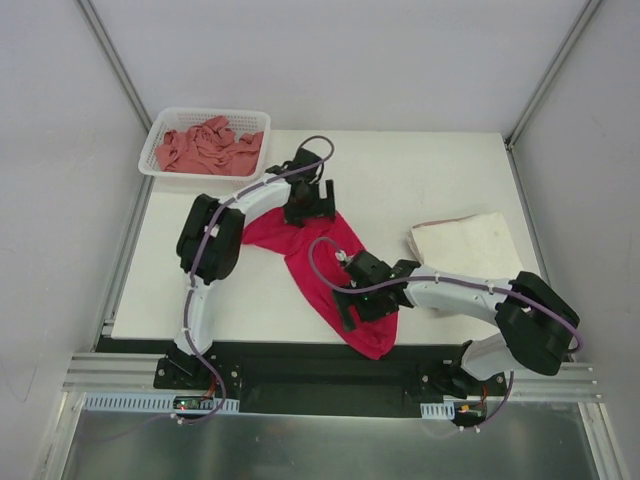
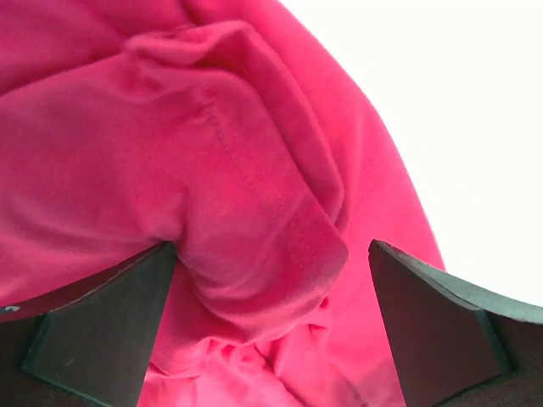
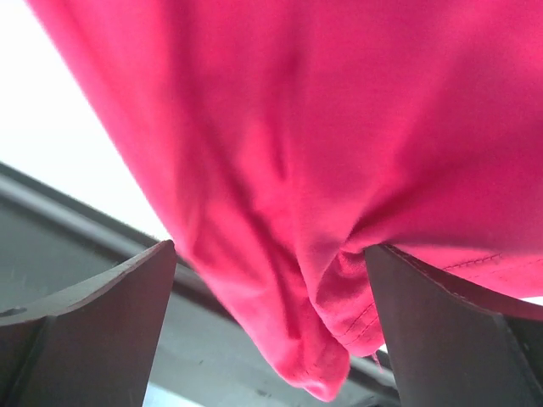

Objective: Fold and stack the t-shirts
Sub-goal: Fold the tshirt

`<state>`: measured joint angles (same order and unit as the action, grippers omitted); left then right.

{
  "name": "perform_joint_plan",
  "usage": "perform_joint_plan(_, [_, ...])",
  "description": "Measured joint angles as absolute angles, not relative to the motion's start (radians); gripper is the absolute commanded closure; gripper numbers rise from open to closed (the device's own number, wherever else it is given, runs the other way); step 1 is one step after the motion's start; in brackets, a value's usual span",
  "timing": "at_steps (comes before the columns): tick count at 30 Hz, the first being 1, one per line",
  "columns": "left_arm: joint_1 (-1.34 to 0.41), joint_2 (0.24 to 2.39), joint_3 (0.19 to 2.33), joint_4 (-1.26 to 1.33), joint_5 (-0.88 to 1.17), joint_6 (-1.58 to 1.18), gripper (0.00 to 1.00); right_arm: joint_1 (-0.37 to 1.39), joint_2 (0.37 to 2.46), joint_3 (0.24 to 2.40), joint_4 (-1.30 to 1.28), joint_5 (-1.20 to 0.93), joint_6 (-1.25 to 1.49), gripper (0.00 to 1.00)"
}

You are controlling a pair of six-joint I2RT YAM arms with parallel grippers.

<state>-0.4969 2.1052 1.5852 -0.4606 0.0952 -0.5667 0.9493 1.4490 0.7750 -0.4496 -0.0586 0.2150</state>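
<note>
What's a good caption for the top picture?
Red shirt crumpled on the table, pink cloth piled in the basket.

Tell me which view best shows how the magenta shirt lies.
Top external: the whole magenta shirt shows, stretched diagonally across the table, its near end past the edge. Both wrist views show only close-up folds and hems.

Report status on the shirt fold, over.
Left gripper open, right gripper open, both over the magenta shirt. It lies crumpled, near end hanging off the table. Cream shirt folded at right; salmon shirt in basket. Nothing in the way.
</note>
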Motion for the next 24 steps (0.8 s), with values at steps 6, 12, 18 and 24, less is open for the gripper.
perform_joint_plan(6, [-0.546, 2.365, 1.99, -0.484, 0.22, -0.509, 0.01, 1.002, 1.49, 0.813, -0.455, -0.12, 0.219, 0.03])
perform_joint_plan(12, [-0.528, 2.6, 2.371, -0.505, 0.364, -0.479, 0.01, 1.026, 1.535, 0.855, -0.429, -0.161, 0.223, 0.03])
perform_joint_plan(18, [-0.482, 2.646, 2.439, -0.483, 0.39, -0.492, 0.01, 1.034, 1.573, 0.886, -0.41, -0.194, 0.234, 0.03])
perform_joint_plan(24, [-0.437, 2.648, 2.44, -0.439, 0.329, -0.526, 0.01, 1.035, 1.572, 0.887, -0.388, -0.19, 0.248, 0.03])
